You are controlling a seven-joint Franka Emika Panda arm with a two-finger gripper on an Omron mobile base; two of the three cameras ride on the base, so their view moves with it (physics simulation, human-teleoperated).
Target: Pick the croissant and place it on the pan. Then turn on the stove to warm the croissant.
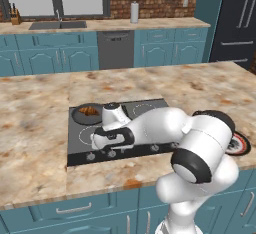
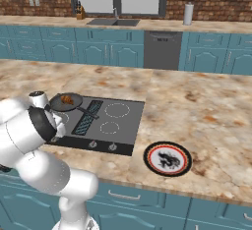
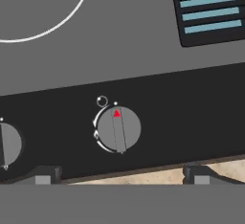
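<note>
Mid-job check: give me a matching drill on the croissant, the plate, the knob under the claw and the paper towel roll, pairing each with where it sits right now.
Things:
1. small golden-brown crescent croissant
2. round red-rimmed white and black plate
3. small grey round knob with a red pointer
4. white upright paper towel roll

Places:
A. on the far counter against the brick wall
B. on the black front strip of the flat black stove, ahead of the open claw
C. inside the round dark grey pan
D. on the marble counter beside the stove

Pairs: 1-C, 2-D, 3-B, 4-A

Even, bright rendered light; soft, perhaps slightly blurry edges.
</note>
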